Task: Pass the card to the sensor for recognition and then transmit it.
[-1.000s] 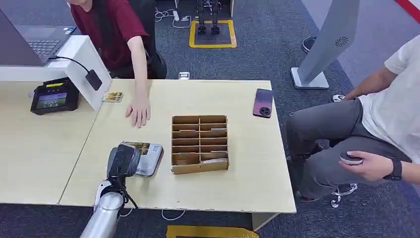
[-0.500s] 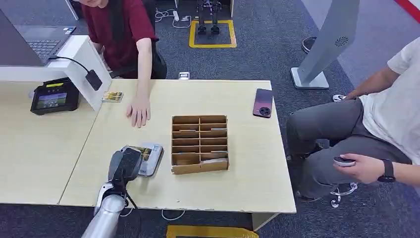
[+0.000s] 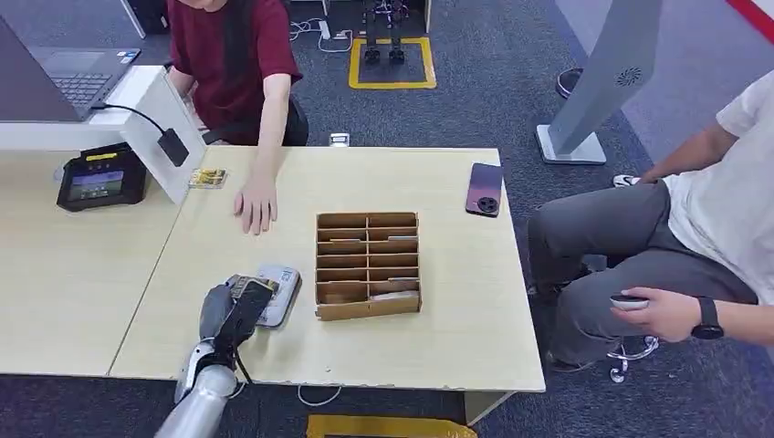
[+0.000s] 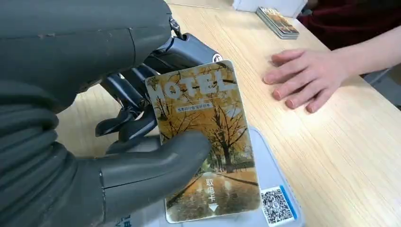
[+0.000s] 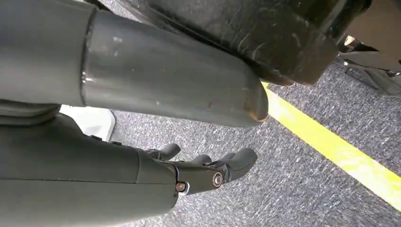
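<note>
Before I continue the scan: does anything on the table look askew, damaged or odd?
One thing: the brown cardboard divider box has its near wall bowed outward and skewed. Otherwise fine: the left robot hand holds the autumn-tree hotel card over the pale grey flat card reader.

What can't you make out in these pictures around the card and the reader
- The card's underside and whether it touches the grey reader: left wrist view, the card covers it.
- The card print: head view, too small.
- The left hand's fingers: partly behind the card.
- The cardboard organizer's slot contents: head view, too small.
</note>
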